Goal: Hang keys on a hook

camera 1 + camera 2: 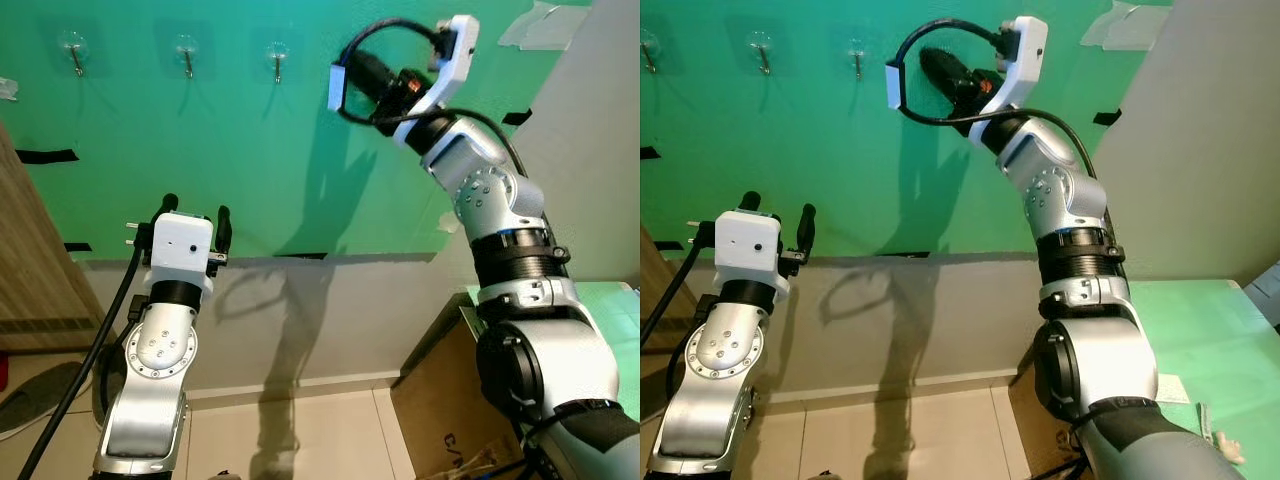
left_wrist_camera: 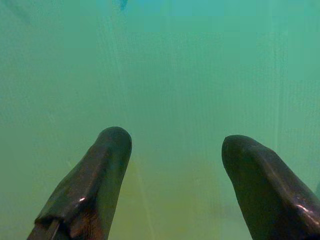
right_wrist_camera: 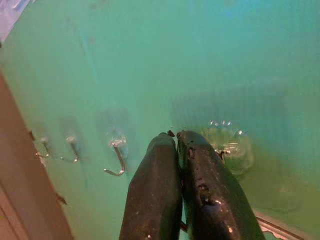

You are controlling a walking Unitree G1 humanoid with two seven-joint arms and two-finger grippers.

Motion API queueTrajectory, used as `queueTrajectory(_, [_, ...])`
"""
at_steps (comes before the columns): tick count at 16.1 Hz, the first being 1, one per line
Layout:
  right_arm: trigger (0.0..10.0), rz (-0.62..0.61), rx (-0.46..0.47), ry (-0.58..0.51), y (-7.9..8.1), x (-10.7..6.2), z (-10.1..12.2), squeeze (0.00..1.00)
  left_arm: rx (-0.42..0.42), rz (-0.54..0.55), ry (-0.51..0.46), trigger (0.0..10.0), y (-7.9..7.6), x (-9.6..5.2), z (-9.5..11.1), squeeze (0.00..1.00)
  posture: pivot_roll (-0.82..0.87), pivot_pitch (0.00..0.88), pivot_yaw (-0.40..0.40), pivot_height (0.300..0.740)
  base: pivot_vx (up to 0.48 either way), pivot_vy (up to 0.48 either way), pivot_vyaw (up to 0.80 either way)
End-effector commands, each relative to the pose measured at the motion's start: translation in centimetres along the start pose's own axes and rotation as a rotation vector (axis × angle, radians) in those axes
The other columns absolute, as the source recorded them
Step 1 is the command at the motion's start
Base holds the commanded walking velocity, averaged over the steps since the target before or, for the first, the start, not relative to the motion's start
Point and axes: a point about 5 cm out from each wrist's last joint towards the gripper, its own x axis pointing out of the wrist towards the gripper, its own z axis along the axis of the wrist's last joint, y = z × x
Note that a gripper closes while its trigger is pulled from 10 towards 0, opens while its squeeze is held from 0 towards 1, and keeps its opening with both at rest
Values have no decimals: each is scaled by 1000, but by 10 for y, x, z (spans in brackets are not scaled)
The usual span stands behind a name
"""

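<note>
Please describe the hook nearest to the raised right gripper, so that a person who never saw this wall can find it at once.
Start at the green sheet covering the wall; near its top runs a row of clear suction hooks. Three stand free to the left of the right gripper, and the wanted hook is the fourth in the row. Unlike the other three, it sits directly behind the raised arm's closed jaws.

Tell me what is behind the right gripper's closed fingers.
Behind the right gripper a clear hook base sits on the green wall; its hook and any keys are covered.
</note>
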Motion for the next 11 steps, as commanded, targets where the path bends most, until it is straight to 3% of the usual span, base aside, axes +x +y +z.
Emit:
queueTrajectory(1, [0, 4, 34, 10, -2, -4, 0, 0, 12, -10, -38, 10000, -3, 0, 8, 0, 216, 0, -135, 740, 0, 0, 0])
queueTrajectory(2, [0, 8, 45, 5, -2, -4, 1, 0, 13, -10, -39, 10000, -3, 0, 8, 0, 216, 0, -135, 740, 0, 0, 0])
queueTrajectory(4, [0, 10, 151, -75, -5, -7, 20, 0, 24, -19, -45, 10000, -3, 0, 8, 0, 217, 0, -133, 740, 0, 0, 0])
queueTrajectory(6, [0, 16, 156, -74, -6, -9, 22, 0, 29, -20, -48, 10000, -3, 0, 8, 0, 217, 0, -133, 740, 0, 0, 0])
queueTrajectory(11, [0, -60, 308, -167, -26, -26, 39, 0, 38, -28, -55, 10000, -5, 0, 8, 0, 211, 0, -134, 740, 0, 0, 0])
